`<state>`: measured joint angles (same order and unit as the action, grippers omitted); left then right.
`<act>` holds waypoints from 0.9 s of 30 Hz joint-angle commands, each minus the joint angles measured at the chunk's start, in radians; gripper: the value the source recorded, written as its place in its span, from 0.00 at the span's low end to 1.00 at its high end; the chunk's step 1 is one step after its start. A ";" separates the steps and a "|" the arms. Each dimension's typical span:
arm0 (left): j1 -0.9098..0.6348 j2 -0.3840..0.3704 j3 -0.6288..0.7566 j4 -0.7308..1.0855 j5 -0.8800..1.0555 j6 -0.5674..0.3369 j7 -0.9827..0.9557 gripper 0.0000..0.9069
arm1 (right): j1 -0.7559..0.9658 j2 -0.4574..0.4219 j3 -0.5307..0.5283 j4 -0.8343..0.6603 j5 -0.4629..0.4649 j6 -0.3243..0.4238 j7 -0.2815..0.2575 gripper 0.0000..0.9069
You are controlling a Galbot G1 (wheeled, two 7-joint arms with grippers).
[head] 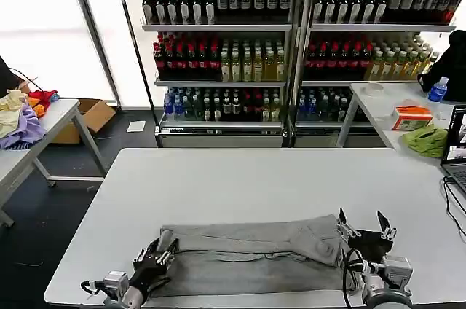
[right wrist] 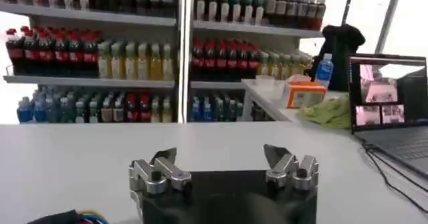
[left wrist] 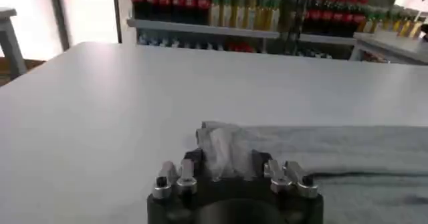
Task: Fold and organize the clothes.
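The left gripper (head: 159, 258) sits at the near left edge of the wide pale grey table (head: 240, 178), its fingers pinched on the left end of the light grey shirt (head: 255, 251). In the left wrist view a bunched fold of that cloth (left wrist: 224, 148) stands up between the fingers (left wrist: 194, 162).

The right gripper (head: 362, 225) is just off the shirt's right end, fingers spread wide and holding nothing. The right wrist view confirms the gap between its fingertips (right wrist: 164, 158), with bare table beyond.

The shirt lies flat along the near edge of the table, already doubled lengthwise into a long band, with a dark seam line running across it.

Procedure, as judged from this state:
1. Keep the right gripper open and clear while the left gripper alone pulls the shirt left.
2. Keep the left pinch through both layers; a single-layer hold would let the fold open.
3. Drag the band left along the table, keeping it flat.

Beyond the table stand shelves of bottled drinks (head: 226, 39).
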<state>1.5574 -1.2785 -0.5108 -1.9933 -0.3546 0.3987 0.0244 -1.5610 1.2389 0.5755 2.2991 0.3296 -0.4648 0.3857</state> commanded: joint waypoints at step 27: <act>-0.031 0.511 -0.638 0.196 -0.165 -0.036 0.070 0.00 | 0.080 0.004 -0.040 -0.005 0.013 -0.036 0.010 1.00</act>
<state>1.5349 -1.0375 -0.8372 -1.9052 -0.4510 0.3700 0.0711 -1.4969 1.2421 0.5445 2.2966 0.3420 -0.4984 0.3945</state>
